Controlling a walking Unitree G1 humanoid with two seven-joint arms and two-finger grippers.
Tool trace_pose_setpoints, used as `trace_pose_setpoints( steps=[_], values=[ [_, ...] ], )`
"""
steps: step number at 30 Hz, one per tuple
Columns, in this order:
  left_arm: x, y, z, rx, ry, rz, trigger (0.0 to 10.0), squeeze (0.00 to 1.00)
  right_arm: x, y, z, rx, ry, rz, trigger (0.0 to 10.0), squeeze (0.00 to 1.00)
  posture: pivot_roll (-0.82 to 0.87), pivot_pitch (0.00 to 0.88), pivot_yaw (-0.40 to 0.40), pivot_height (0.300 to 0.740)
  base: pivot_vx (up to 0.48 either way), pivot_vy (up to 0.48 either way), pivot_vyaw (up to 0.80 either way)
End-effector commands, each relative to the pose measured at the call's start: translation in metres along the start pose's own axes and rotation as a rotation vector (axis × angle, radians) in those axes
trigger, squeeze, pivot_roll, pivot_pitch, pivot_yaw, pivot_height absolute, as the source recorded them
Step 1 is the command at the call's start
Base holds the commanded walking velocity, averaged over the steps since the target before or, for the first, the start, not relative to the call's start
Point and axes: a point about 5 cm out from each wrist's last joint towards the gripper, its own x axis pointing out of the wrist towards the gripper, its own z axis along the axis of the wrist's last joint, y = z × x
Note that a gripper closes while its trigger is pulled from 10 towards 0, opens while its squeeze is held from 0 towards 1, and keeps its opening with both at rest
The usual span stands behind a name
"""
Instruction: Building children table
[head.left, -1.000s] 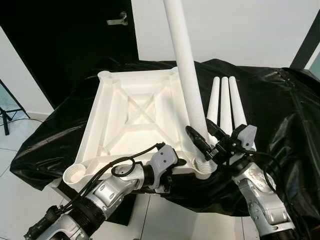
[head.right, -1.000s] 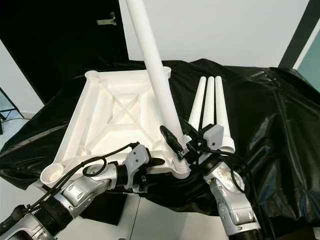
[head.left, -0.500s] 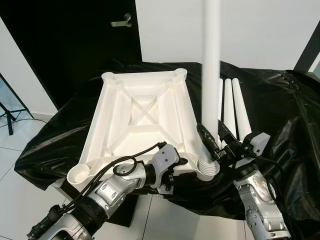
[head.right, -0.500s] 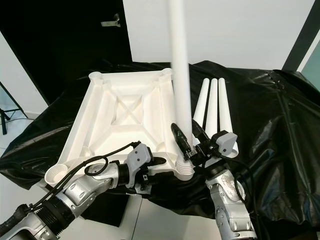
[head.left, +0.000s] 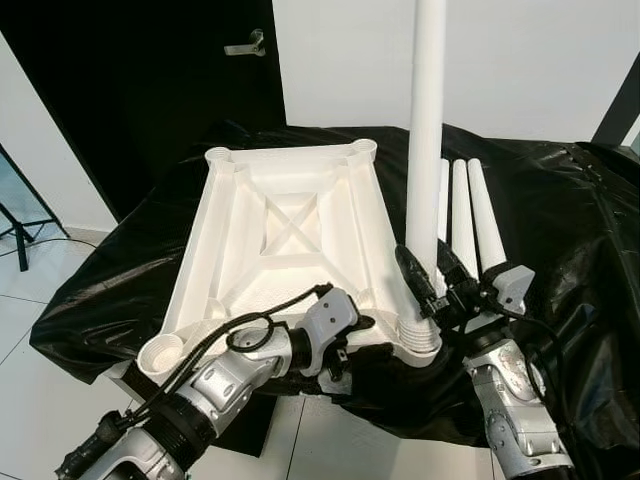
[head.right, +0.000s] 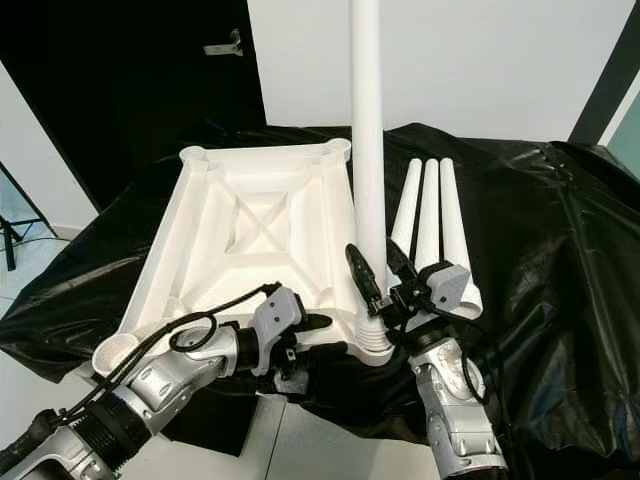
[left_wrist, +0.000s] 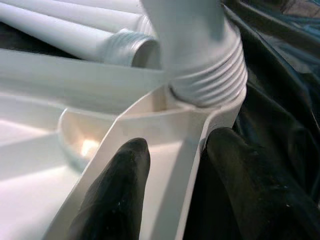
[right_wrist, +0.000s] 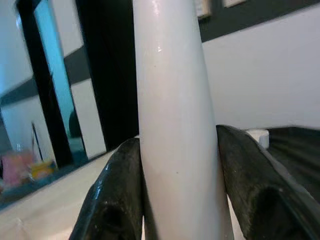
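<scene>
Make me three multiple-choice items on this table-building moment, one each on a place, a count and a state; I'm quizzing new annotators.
1. Where does the upright leg stand?
A. near right corner socket of the tabletop
B. far left corner
C. on the floor

2. How many spare legs lie on the black cover?
A. one
B. three
C. five

3. What is the right gripper doing?
A. hanging open
B. holding the cover
C. clamping the upright leg

Answers: 1 A, its threaded base sits there. 2 B, three lie side by side. 3 C, fingers press both sides.
</scene>
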Motion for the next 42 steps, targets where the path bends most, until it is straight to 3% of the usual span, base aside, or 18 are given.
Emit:
trace_pose_setpoints(
  steps=[1, 9, 15, 19, 20, 23, 24, 25, 26, 27, 28, 29, 34, 42],
  values=[
    [-0.004, -0.008, -0.001, 0.012, 0.010, -0.153, 10.0, 0.00, -0.046, -0.005, -0.044, -0.003, 0.306, -0.023, 10.0, 0.00, 0.19, 0.000, 0.032, 0.740, 0.000, 0.000, 0.00],
    [-0.005, -0.008, -0.002, 0.009, 0.007, -0.146, 10.0, 0.00, -0.059, -0.007, -0.044, -0.001, 0.321, -0.038, 10.0, 0.00, 0.18, 0.000, 0.036, 0.740, 0.000, 0.000, 0.00],
    [-0.003, -0.007, -0.001, 0.018, -0.001, -0.146, 10.0, 0.00, -0.056, -0.008, -0.043, 0.030, 0.309, -0.074, 10.0, 0.00, 0.17, 0.000, 0.042, 0.740, 0.000, 0.000, 0.00],
    [-0.002, 0.001, 0.013, 0.009, -0.091, -0.107, 10.0, 0.00, -0.050, -0.009, -0.039, 0.097, 0.291, -0.095, 10.0, 0.00, 0.17, 0.000, 0.042, 0.740, 0.000, 0.000, 0.00],
    [-0.003, 0.007, 0.024, -0.012, -0.164, -0.085, 10.0, 1.00, -0.047, -0.010, -0.037, 0.129, 0.281, -0.089, 10.0, 0.00, 0.16, 0.000, 0.039, 0.740, 0.000, 0.000, 0.00],
    [-0.008, 0.016, 0.043, -0.064, -0.300, -0.066, 10.0, 1.00, -0.044, -0.010, -0.032, 0.144, 0.268, -0.058, 10.0, 0.00, 0.16, 0.000, 0.036, 0.740, 0.000, 0.000, 0.00],
    [-0.008, 0.016, 0.043, -0.064, -0.300, -0.066, 10.0, 1.00, -0.044, -0.010, -0.032, 0.144, 0.268, -0.058, 10.0, 0.00, 0.16, 0.000, 0.036, 0.740, 0.000, 0.000, 0.00],
    [-0.013, 0.020, 0.054, -0.076, -0.371, -0.052, 10.0, 1.00, -0.043, -0.010, -0.030, 0.139, 0.264, -0.045, 10.0, 0.00, 0.16, 0.000, 0.032, 0.740, 0.000, 0.000, 0.00],
    [-0.013, 0.020, 0.054, -0.076, -0.371, -0.052, 10.0, 1.00, -0.043, -0.010, -0.030, 0.139, 0.264, -0.045, 10.0, 0.00, 0.16, 0.000, 0.032, 0.740, 0.000, 0.000, 0.00],
    [-0.022, 0.029, 0.073, -0.086, -0.498, -0.011, 10.0, 0.44, -0.042, -0.011, -0.027, 0.127, 0.260, -0.026, 10.0, 0.00, 0.16, 0.000, 0.026, 0.740, 0.000, 0.000, 0.00],
    [-0.022, 0.029, 0.073, -0.086, -0.498, -0.011, 10.0, 0.44, -0.042, -0.011, -0.027, 0.127, 0.260, -0.026, 10.0, 0.00, 0.16, 0.000, 0.026, 0.740, 0.000, 0.000, 0.00],
    [-0.027, 0.033, 0.081, -0.089, -0.552, 0.005, 10.0, 0.00, -0.042, -0.012, -0.026, 0.120, 0.261, -0.017, 10.0, 0.00, 0.16, 0.000, 0.024, 0.740, 0.000, 0.000, 0.00],
    [-0.038, 0.039, 0.099, -0.086, -0.657, 0.024, 10.0, 0.00, -0.042, -0.010, -0.025, 0.083, 0.274, 0.023, 10.0, 0.00, 0.16, 0.000, 0.019, 0.740, 0.000, 0.000, 0.00],
    [-0.028, 0.038, 0.106, -0.067, -0.643, 0.007, 10.0, 0.00, -0.042, -0.005, -0.024, 0.002, 0.295, 0.101, 10.0, 0.00, 0.16, 0.000, 0.016, 0.740, 0.000, 0.000, 0.00]
  ],
)
